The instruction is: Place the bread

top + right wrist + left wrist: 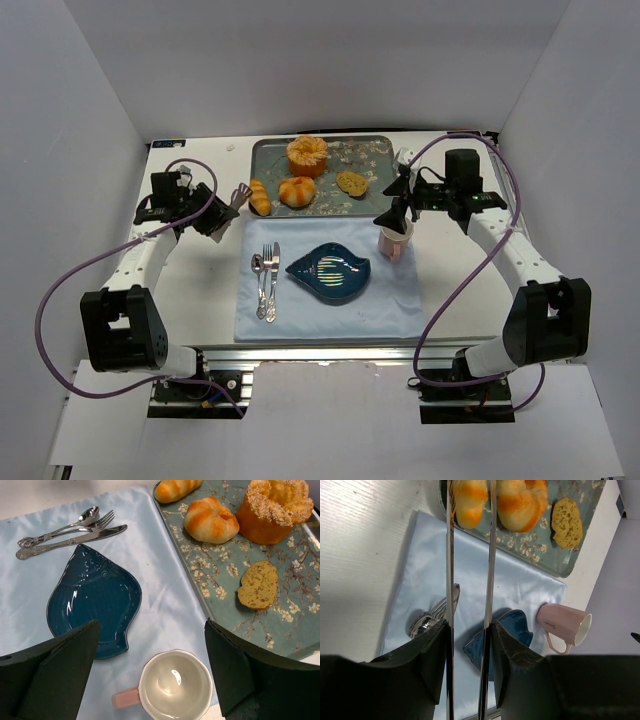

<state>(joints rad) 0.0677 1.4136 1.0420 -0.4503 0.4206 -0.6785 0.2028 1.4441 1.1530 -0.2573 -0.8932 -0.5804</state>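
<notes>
Left claw point(469, 627) pinches metal tongs point(450, 555); the long bread roll point(470, 502) lies at their tips on the tray point(545, 562), round bun point(520, 500) just beside.

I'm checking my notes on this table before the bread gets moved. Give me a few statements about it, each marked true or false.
1. The blue plate has nothing on it. True.
2. The pink mug lies tipped on its side. False: it stands upright with its mouth up, and it looks empty.
3. The left pincer holds metal tongs that point toward the bread on the tray. True.
4. The cutlery lies to the right of the plate. False: it lies on the plate's left, on the blue cloth.
5. The right pincer is open above the mug and holds nothing. True.
</notes>
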